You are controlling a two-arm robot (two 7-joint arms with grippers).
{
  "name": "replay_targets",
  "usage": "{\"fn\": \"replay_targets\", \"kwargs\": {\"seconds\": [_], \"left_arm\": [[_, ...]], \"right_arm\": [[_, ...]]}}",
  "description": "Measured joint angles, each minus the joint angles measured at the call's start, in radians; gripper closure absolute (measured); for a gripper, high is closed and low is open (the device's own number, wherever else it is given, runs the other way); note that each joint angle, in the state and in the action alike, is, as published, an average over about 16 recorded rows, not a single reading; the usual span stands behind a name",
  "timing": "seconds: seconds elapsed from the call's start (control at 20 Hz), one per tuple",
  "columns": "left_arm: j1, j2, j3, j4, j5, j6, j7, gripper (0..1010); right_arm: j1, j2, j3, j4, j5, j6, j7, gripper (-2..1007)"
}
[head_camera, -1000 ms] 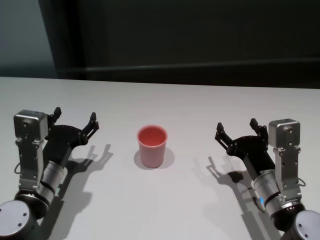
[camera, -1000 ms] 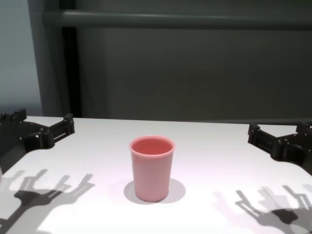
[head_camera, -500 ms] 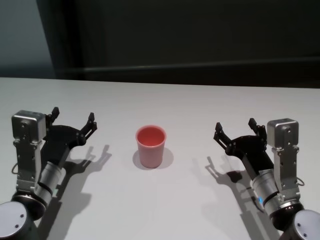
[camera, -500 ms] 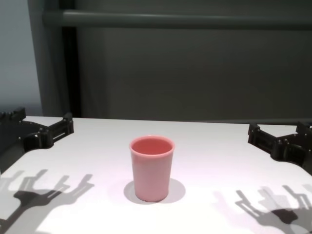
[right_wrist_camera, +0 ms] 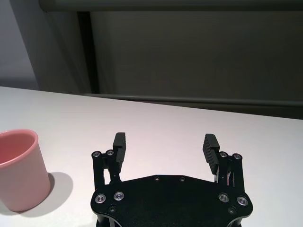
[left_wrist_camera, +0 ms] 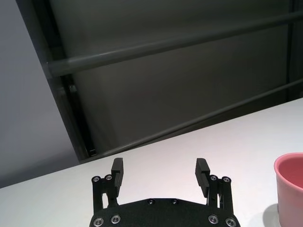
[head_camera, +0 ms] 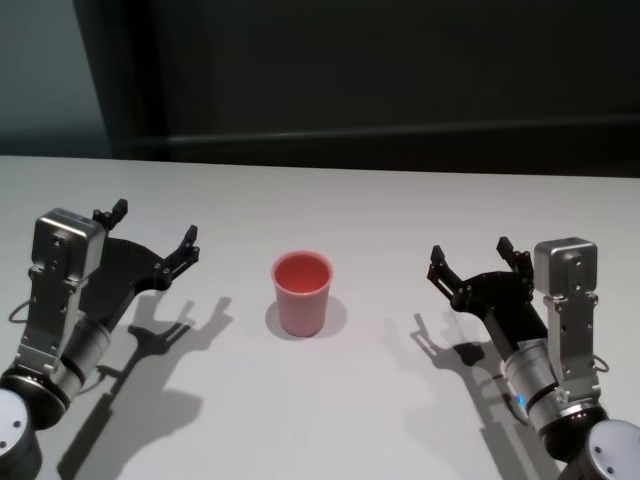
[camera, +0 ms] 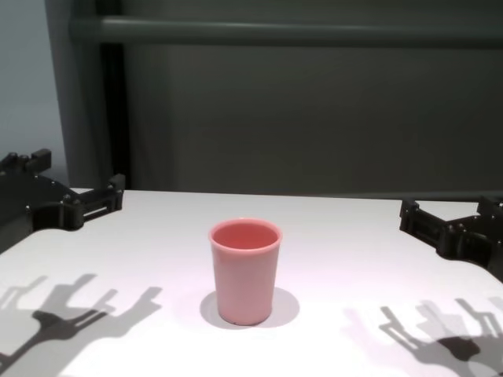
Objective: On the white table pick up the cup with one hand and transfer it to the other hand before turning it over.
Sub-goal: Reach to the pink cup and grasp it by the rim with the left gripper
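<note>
The pink cup [head_camera: 302,292] stands upright, mouth up, in the middle of the white table [head_camera: 330,210]. It also shows in the chest view [camera: 244,270], the left wrist view [left_wrist_camera: 289,189] and the right wrist view [right_wrist_camera: 19,169]. My left gripper [head_camera: 155,232] is open and empty, raised above the table to the left of the cup; it also shows in the chest view [camera: 75,188] and the left wrist view [left_wrist_camera: 160,172]. My right gripper [head_camera: 470,262] is open and empty, to the right of the cup, and also shows in the right wrist view [right_wrist_camera: 164,145] and the chest view [camera: 448,214].
A dark grey wall [camera: 314,118] with a horizontal bar [camera: 283,31] stands behind the table's far edge. Bare tabletop lies around the cup and between it and each gripper.
My left gripper has risen and moved a little forward and toward the cup. The cup and the right gripper have not moved.
</note>
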Motion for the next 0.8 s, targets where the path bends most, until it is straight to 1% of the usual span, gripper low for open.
{"fn": "replay_targets", "kwargs": {"seconds": [0.2, 0.45, 0.65, 0.8], "left_arm": [[-0.012, 0.051, 0.011, -0.027, 0.045, 0.029, -0.053, 9], [-0.042, 0.133, 0.042, -0.061, 0.116, 0.062, -0.134, 9], [-0.072, 0.199, 0.071, -0.085, 0.169, 0.076, -0.197, 9], [-0.1, 0.251, 0.097, -0.102, 0.203, 0.079, -0.249, 9]], "right_arm": [[0.0, 0.0, 0.0, 0.0, 0.0, 0.0, 0.0, 4], [0.0, 0.0, 0.0, 0.0, 0.0, 0.0, 0.0, 4], [0.0, 0.0, 0.0, 0.0, 0.0, 0.0, 0.0, 4], [0.0, 0.0, 0.0, 0.0, 0.0, 0.0, 0.0, 4]]}}
